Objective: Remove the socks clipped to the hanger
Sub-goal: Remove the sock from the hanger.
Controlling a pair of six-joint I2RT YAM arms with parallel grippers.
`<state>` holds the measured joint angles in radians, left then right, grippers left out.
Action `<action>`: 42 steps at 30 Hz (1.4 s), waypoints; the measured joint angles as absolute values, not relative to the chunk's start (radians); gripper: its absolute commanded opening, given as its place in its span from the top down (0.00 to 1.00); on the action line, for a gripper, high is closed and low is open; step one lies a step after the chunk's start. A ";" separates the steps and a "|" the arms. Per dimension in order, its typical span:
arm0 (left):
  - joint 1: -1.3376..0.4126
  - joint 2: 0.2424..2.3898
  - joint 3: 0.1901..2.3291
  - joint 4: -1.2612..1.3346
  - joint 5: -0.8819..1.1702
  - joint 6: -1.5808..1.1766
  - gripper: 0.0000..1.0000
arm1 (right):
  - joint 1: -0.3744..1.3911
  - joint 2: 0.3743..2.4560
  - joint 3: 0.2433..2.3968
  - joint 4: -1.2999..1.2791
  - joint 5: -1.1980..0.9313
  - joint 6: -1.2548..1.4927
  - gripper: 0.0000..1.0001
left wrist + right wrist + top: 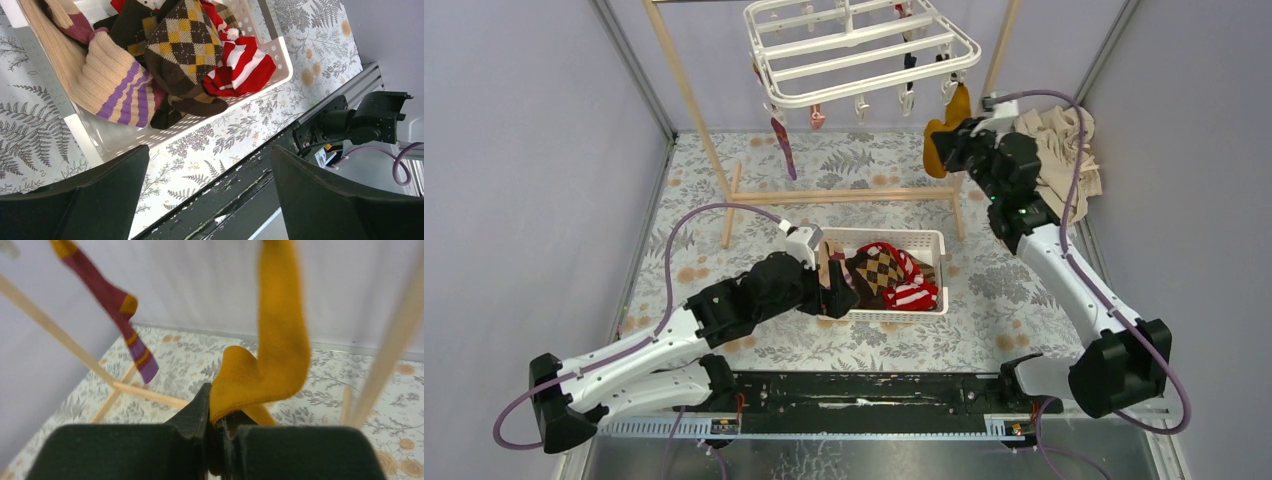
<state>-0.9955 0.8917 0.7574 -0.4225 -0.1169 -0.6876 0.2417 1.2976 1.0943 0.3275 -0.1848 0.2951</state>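
Note:
The white hanger (864,50) hangs at the top of the view with several socks clipped under it. A mustard sock (944,135) dangles from its right corner, and my right gripper (956,140) is shut on that sock's lower end (280,340); the jaws pinch the cloth at the right gripper (220,425). A maroon sock with purple stripes (125,325) hangs further left (782,140). My left gripper (834,285) stands open and holds nothing (210,155), beside the basket's left end. In the basket lie an argyle sock (180,45), a red-white striped sock (245,65) and a tan purple-striped sock (115,85).
A white perforated basket (929,240) sits mid-table. A wooden pole frame (694,110) carries the hanger; one of its poles (390,340) stands close to the right of the mustard sock. A beige cloth heap (1064,150) lies at the far right. The black rail (874,390) runs along the near edge.

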 measured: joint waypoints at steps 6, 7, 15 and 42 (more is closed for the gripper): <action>-1.004 0.877 0.757 -0.422 -0.123 -0.695 0.01 | 0.475 1.290 1.184 0.158 -0.011 0.071 0.92; -1.007 0.874 0.757 -0.423 -0.125 -0.698 0.01 | 0.504 1.292 1.199 0.139 0.018 0.040 0.92; -1.015 0.823 0.741 -0.422 -0.138 -0.712 0.01 | 0.783 1.399 1.383 0.034 0.300 -0.204 0.93; -1.016 0.608 0.628 -0.459 -0.171 -0.754 0.02 | 1.084 2.170 2.373 -0.323 0.440 -0.393 0.95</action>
<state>-1.0161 0.6083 0.6277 -0.4591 -0.1707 -0.7536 1.0836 2.1700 2.3726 -0.3229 0.4400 -0.3931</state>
